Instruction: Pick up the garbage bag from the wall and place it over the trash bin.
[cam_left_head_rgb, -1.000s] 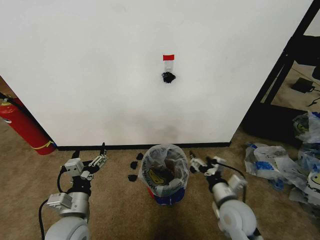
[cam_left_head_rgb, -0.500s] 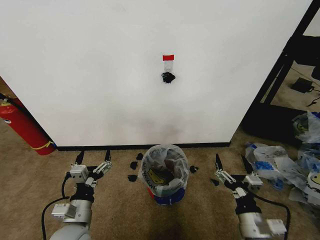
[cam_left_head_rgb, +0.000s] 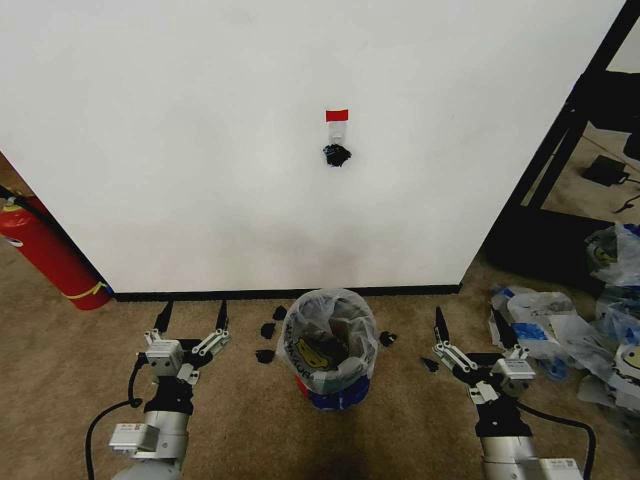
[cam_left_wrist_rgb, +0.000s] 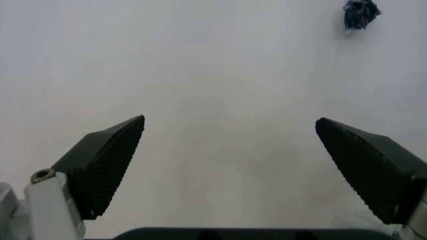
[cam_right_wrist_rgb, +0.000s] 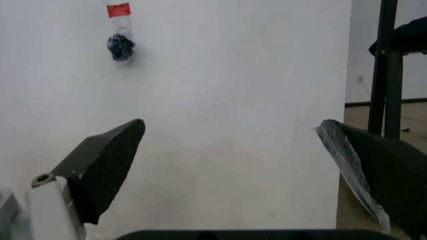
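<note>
We judge the task done: the garbage bag (cam_left_head_rgb: 330, 345) lines the trash bin (cam_left_head_rgb: 331, 392) at lower centre, our left gripper (cam_left_head_rgb: 188, 325) and right gripper (cam_left_head_rgb: 474, 335) flanking it, jaws open and empty.

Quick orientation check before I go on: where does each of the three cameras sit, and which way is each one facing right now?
Head view: high on the robot, looking forward and down at the wall, the trash bin lined with the garbage bag, the left gripper and right gripper.
Left wrist view: faces the wall between its open fingers.
Right wrist view: same, between its fingers.
Shared: all three show the dark clump on the wall.
</note>
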